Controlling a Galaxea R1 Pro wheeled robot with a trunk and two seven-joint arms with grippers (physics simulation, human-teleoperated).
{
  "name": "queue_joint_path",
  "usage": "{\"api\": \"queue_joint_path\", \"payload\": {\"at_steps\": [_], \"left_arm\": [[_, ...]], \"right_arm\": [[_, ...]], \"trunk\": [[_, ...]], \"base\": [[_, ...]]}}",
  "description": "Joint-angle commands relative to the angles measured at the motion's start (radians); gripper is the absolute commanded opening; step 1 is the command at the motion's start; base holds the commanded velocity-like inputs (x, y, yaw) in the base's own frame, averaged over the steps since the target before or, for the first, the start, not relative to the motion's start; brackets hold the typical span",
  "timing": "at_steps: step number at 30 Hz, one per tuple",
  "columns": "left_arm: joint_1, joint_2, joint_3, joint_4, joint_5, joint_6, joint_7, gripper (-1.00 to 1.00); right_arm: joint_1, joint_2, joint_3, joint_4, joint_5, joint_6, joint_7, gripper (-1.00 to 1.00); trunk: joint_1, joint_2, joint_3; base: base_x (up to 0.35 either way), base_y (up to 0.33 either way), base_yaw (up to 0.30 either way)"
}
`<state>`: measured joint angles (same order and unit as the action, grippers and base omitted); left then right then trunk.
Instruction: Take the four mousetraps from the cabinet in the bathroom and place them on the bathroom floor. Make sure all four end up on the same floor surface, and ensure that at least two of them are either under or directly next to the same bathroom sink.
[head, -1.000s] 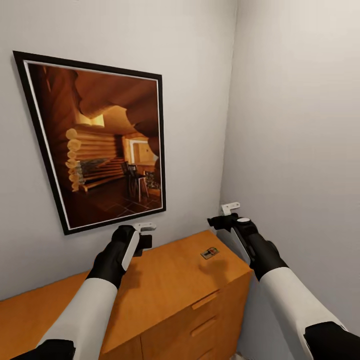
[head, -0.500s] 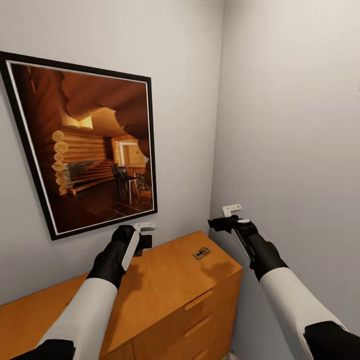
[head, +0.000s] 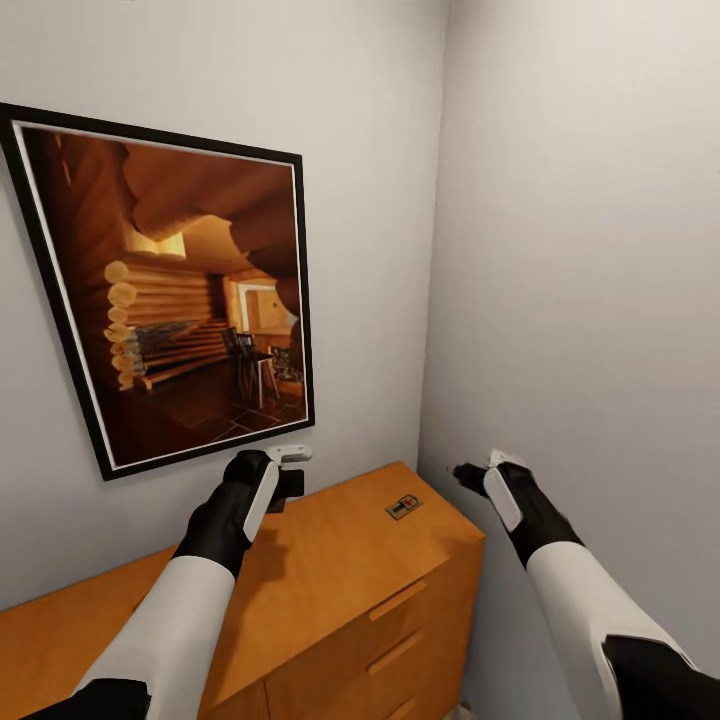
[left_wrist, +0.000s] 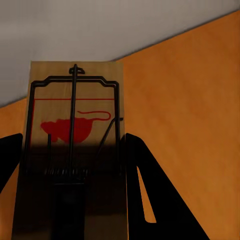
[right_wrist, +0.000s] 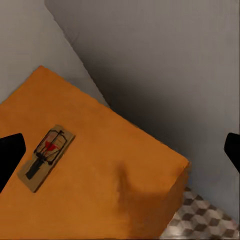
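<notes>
One mousetrap (head: 404, 507) lies on the corner cabinet (head: 330, 590) top.

A large picture (head: 165, 295) in a thin black frame with a narrow white inner border hangs on the pale grey left-hand wall (head: 330, 90). It shows a warm orange-brown log-cabin interior with stacked pale logs, a dark floor and chairs at a small table. A second plain grey wall (head: 590, 250) meets the first in a corner.
</notes>
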<state>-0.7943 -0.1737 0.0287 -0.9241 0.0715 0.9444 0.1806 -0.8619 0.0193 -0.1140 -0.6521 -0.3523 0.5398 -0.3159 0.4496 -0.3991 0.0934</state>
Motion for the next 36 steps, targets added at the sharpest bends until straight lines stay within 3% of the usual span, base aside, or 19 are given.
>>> {"api": "queue_joint_path", "payload": {"at_steps": [1, 5, 9, 12, 32, 34, 36], "left_arm": [[0.000, -0.001, 0.002, 0.000, 0.005, 0.004, 0.007, -1.00], [0.000, -0.001, 0.002, -0.001, 0.005, 0.004, 0.007, -1.00], [0.000, -0.001, 0.002, 0.000, 0.005, 0.004, 0.007, -1.00], [0.000, -0.001, 0.002, -0.001, 0.005, 0.004, 0.007, -1.00], [0.000, -0.001, 0.002, 0.000, 0.005, -0.028, 0.005, -1.00], [0.000, -0.001, 0.002, 0.000, 0.005, -0.042, 0.005, -1.00], [0.000, -0.001, 0.002, 0.001, 0.004, -0.054, 0.006, -1.00]], "right_arm": [[0.000, 0.002, -0.009, 0.001, -0.031, 0.001, -0.063, 1.00], [0.000, 0.005, -0.018, -0.001, -0.087, 0.006, -0.127, 1.00], [0.000, 0.007, -0.017, -0.002, -0.150, 0.008, -0.118, 1.00], [0.000, 0.008, -0.017, -0.002, -0.172, 0.009, -0.115, 1.00], [-0.002, -0.004, -0.028, -0.039, -0.174, -0.013, -0.128, 1.00], [-0.002, -0.004, -0.029, -0.043, -0.173, -0.019, -0.165, 1.00], [-0.002, -0.004, -0.029, -0.045, -0.174, -0.024, -0.244, 1.00]], "trunk": [[0.000, -0.001, -0.001], [0.000, -0.001, -0.001], [0.000, -0.001, -0.001], [0.000, -0.001, -0.001], [0.000, -0.001, -0.001], [0.000, -0.001, -0.001], [0.000, -0.001, -0.001]], "base": [[0.000, 0.000, 0.000], [0.000, 0.000, 0.000], [0.000, 0.000, 0.000], [0.000, 0.000, 0.000], [0.000, 0.000, 0.000], [0.000, 0.000, 0.000], [0.000, 0.000, 0.000]]}}
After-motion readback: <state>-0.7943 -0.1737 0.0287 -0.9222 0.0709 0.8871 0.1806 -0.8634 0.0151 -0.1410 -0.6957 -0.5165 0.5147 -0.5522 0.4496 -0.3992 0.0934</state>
